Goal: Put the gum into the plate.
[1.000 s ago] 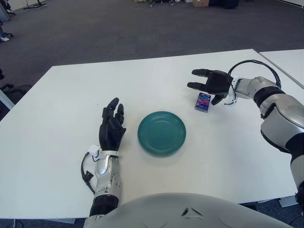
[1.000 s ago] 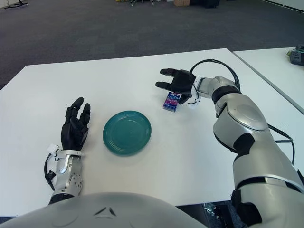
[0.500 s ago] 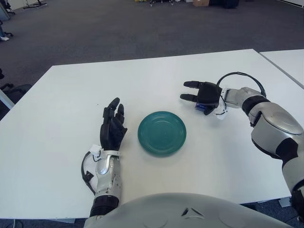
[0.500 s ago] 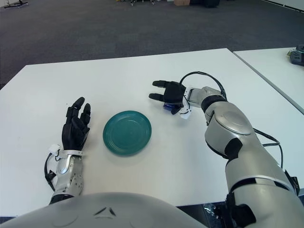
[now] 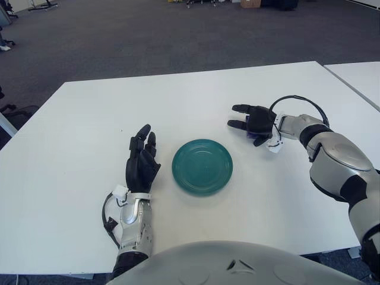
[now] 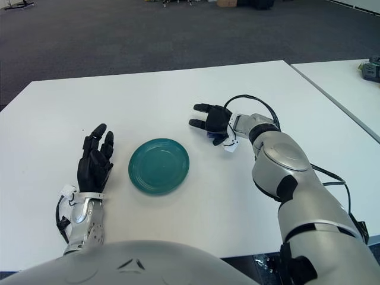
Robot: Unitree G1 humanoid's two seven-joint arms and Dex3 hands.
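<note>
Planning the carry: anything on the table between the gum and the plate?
Nothing visible. The right hand covers the gum, only a sliver showing, and bare table lies between it and the plate. The left hand shows on the plate's far side.

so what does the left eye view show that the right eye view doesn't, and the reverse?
Left eye view only: a chair base at the left edge beyond the table.

Right eye view only: a dark object on the neighbouring table at the right edge, plus far more of the right arm, down to the shoulder.

Both: the white table, the green plate, the left robot hand open left of the plate, and the right robot hand covering the gum, of which only a blue sliver shows.
</note>
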